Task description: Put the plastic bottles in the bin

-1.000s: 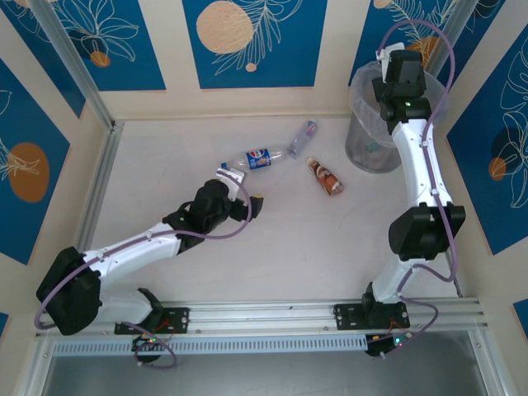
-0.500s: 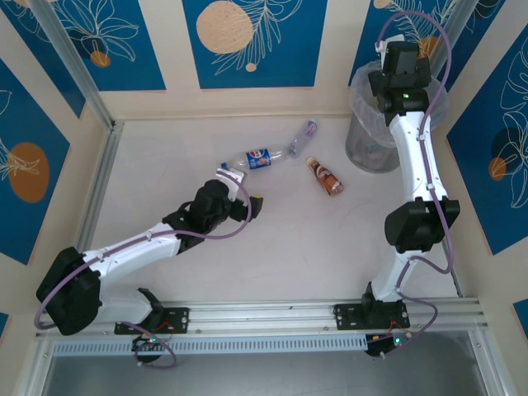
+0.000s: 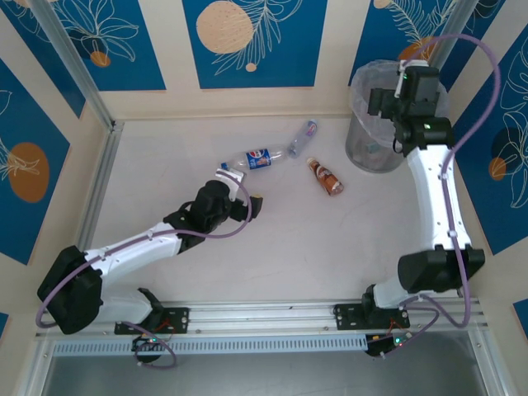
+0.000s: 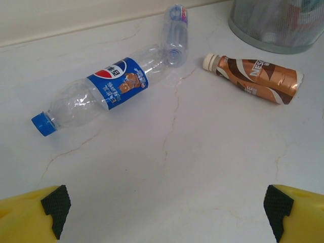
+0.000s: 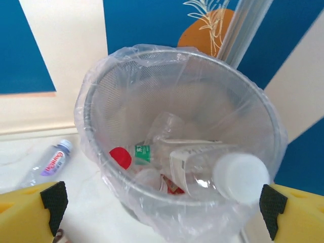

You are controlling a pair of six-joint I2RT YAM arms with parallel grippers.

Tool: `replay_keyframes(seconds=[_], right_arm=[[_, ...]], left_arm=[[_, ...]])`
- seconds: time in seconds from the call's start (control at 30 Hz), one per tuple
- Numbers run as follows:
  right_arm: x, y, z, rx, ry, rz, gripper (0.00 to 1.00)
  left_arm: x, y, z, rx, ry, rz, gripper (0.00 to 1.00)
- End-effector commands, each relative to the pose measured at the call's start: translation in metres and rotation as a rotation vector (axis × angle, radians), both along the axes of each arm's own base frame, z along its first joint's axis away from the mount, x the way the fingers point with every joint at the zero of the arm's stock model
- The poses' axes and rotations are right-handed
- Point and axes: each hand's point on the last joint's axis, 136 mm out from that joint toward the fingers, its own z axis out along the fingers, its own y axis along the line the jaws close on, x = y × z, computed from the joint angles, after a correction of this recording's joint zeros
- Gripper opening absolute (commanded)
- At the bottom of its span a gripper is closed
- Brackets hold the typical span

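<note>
Three plastic bottles lie on the table: a clear Pepsi bottle (image 3: 257, 157) (image 4: 101, 93) with a blue cap, a small clear bottle (image 3: 302, 137) (image 4: 175, 30) (image 5: 50, 163) touching its base, and a brown bottle (image 3: 325, 176) (image 4: 255, 78). The grey bin (image 3: 363, 153) (image 5: 167, 55) (image 4: 276, 30) stands at the back right, lined with a clear bag. Several bottles lie inside it, a white-capped clear one (image 5: 212, 169) on top. My right gripper (image 3: 381, 101) (image 5: 162, 205) hangs open above the bin, holding nothing. My left gripper (image 3: 243, 186) (image 4: 167, 210) is open, low over the table, short of the Pepsi bottle.
Walls with blue panels close in the table at the back and sides. A metal post (image 5: 248, 25) rises just behind the bin. Bare tabletop (image 4: 172, 167) stretches between my left gripper and the bottles.
My right gripper's jaws have opened wider above the bin, and that arm's elbow has swung out to the right. The left arm and the three table bottles have not moved.
</note>
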Motion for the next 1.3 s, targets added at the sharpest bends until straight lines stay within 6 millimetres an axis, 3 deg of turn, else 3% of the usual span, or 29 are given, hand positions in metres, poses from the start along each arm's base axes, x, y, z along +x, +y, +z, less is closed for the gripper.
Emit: replay_keyframes(seconds=[0.0, 0.17, 0.3, 0.5, 0.67, 0.87, 1.27], right_arm=[[-0.010, -0.005, -0.015, 0.190, -0.026, -0.034, 0.99], [-0.007, -0.038, -0.037, 0.200, -0.046, -0.151, 1.00], [0.005, -0.056, -0.047, 0.266, -0.051, -0.138, 0.98], [0.025, -0.074, -0.046, 0.206, -0.070, -0.108, 0.81], [0.031, -0.076, -0.042, 0.204, -0.093, -0.075, 0.52], [0.038, -0.070, -0.037, 0.189, -0.117, -0.026, 0.34], [0.050, -0.047, -0.004, -0.223, -0.094, -0.096, 0.29]], left_arm=[[0.008, 0.004, -0.004, 0.005, -0.005, 0.026, 0.99], [0.010, -0.002, -0.003, -0.009, -0.003, 0.000, 0.99], [0.011, -0.002, -0.004, -0.003, 0.000, -0.004, 0.99], [0.012, -0.001, -0.011, -0.011, 0.029, 0.016, 0.99], [0.015, -0.004, -0.014, -0.016, 0.050, 0.023, 0.99], [0.019, -0.012, -0.014, -0.017, 0.063, 0.007, 0.99], [0.021, -0.014, -0.021, -0.008, 0.070, 0.004, 0.99]])
